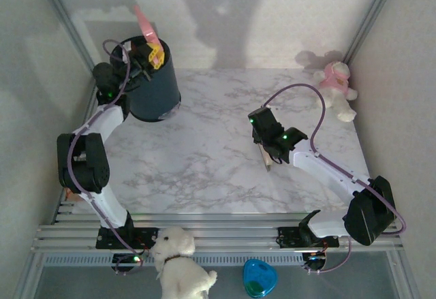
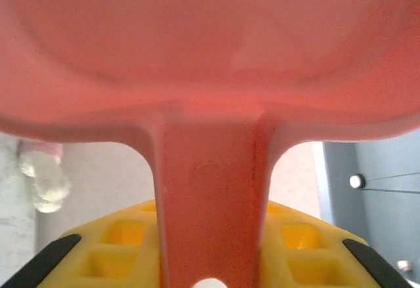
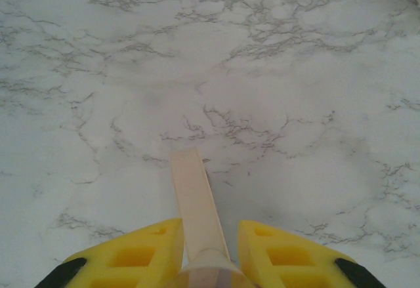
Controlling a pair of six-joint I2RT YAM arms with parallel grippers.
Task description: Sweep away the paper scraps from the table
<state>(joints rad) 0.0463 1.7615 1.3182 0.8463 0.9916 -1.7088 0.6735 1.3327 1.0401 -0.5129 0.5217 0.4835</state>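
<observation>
Two clamped tools: your left gripper [image 1: 155,55] holds the dustpan [image 2: 210,71] over the far-left corner bin [image 1: 153,91], right gripper [image 3: 209,235] a stick [image 3: 195,196]; table [image 1: 204,156] looks swept.

From high behind, we look down over the whole table [image 1: 204,163]. Our left wrist view sits very close to the pink dustpan [image 2: 210,71] (also seen from above); our right wrist view faces down at nearby marble.

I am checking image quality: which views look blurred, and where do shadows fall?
Left wrist view: the pink dustpan, very close, looks soft and unfocused; right wrist view: the table shows sharp marble veining, evenly lit; top view: broad soft shadows lie on the back wall.
</observation>
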